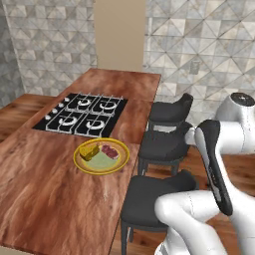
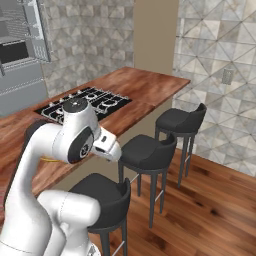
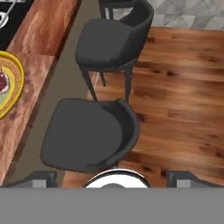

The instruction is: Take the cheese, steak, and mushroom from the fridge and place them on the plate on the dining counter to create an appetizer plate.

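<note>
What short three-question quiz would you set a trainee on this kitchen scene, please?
1. True or false: the yellow-orange cheese wedge lies on the round yellow-rimmed plate.
2. What is set into the reddish-brown wood-grain counter beyond the plate? A) a steel sink B) a black four-burner cooktop C) a toaster
3. How many black padded stools stand along the counter's edge?

Key: 1 true; 2 B; 3 three.
</note>
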